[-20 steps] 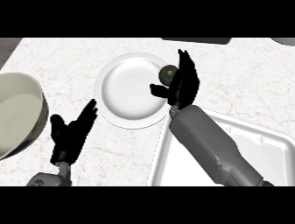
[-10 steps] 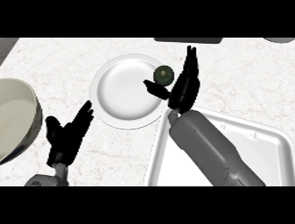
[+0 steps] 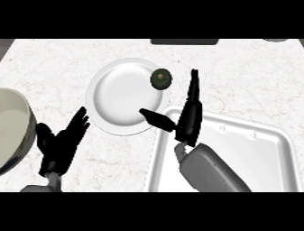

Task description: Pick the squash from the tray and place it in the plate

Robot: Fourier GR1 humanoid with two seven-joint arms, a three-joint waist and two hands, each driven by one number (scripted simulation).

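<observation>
- I see the squash [image 3: 161,79] lying on the plate [image 3: 117,106], at its upper-right rim, above frame centre.
- My right robot hand [image 3: 189,115], just right of it, is straight-fingered and empty; the left robot hand [image 3: 59,142] rests open, lower left.
- I judge it light, hard and roll-prone; grasp across its middle.

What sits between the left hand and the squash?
Head view: from the left hand, a strip of counter, then the plate, with the squash on its far right rim.
</observation>
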